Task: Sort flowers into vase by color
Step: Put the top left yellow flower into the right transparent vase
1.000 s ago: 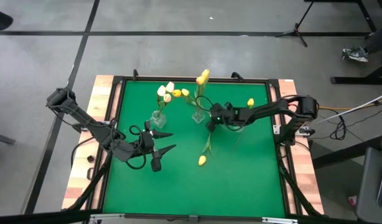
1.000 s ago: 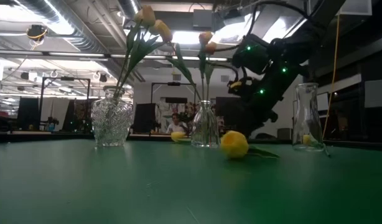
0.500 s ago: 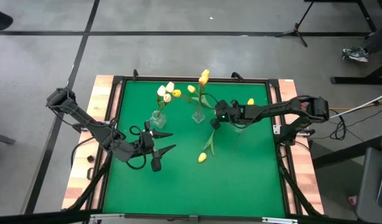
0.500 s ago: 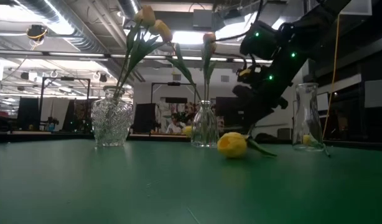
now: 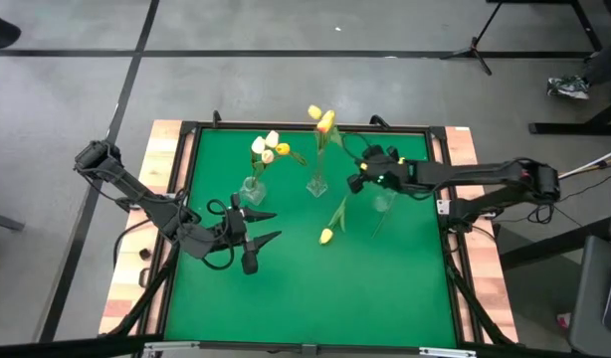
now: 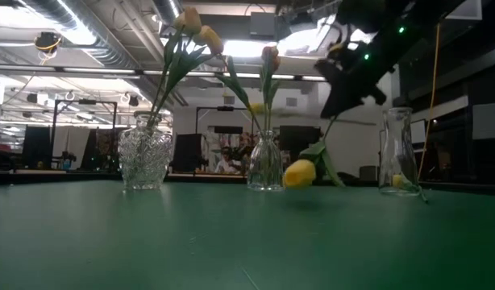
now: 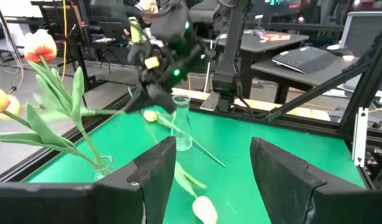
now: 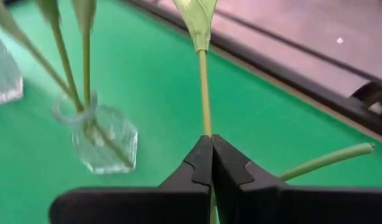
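Right end effector (image 8: 211, 163) pinches tulip (image 5: 333, 221) (yellow).

Green-topped table (image 5: 286, 288) with black frame and wooden side strips, carrying three clear glass vases: cut-glass vase (image 5: 253, 188) left of centre, narrow-necked vase (image 5: 316, 185) mid-table just beside it, tall slim vase (image 5: 383, 202) further right, nearer the right edge
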